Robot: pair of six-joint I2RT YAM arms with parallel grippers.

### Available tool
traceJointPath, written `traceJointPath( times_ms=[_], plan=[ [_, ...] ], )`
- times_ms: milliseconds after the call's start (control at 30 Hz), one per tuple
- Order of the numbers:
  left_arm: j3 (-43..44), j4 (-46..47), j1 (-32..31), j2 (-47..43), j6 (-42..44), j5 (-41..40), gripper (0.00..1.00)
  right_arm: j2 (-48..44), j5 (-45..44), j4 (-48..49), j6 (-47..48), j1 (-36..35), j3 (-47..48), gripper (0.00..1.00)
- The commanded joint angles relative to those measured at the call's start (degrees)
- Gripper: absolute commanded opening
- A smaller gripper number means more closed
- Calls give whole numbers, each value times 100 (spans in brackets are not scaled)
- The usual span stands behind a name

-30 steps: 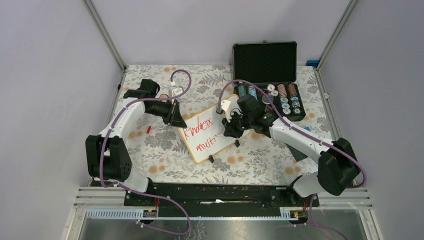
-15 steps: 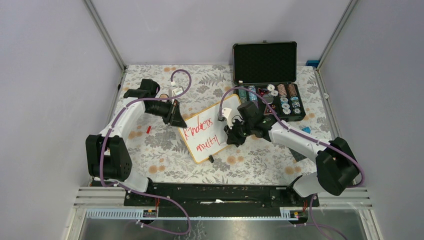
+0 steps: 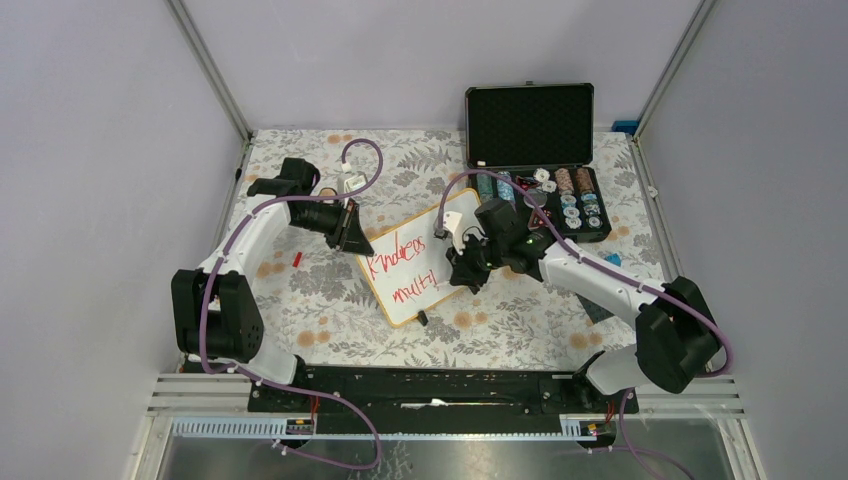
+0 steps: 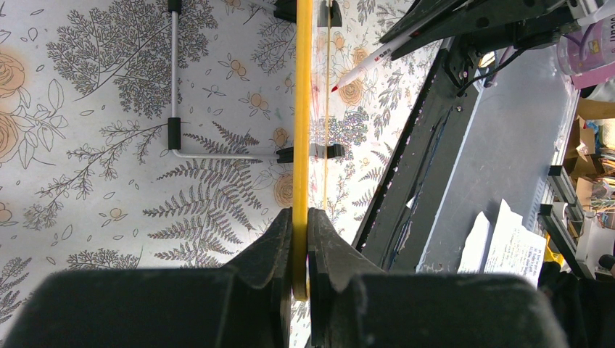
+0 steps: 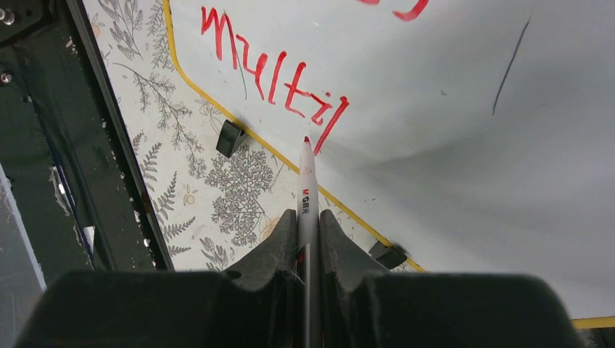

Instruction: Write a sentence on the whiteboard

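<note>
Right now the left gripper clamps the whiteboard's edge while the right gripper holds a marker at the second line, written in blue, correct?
No: the sentence is red, not blue, as the right wrist view shows. The rest holds: the left gripper clamps the edge of the whiteboard and the right gripper holds the marker at the second line.

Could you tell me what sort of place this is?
Probably a robotics lab cell: aluminium framing and plain panels enclose a floral-covered table, with two arms bolted at its near edge.

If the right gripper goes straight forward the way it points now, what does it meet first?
Probably the whiteboard: the marker in the right gripper aims beside the last red stroke; depth unclear.
</note>
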State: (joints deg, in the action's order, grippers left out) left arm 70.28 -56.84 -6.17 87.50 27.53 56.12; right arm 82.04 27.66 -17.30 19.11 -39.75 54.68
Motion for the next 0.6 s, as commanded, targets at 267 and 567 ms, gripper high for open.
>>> traceJointPath(
  times_ms=[267,567],
  plan=[
    [-48,99,-174,119,268,-314,0,-90,-362,308,-124,75,432,0],
    [-40,98,-172,141,269,-316,0,-30,-528,421,-161,90,487,0]
  ],
)
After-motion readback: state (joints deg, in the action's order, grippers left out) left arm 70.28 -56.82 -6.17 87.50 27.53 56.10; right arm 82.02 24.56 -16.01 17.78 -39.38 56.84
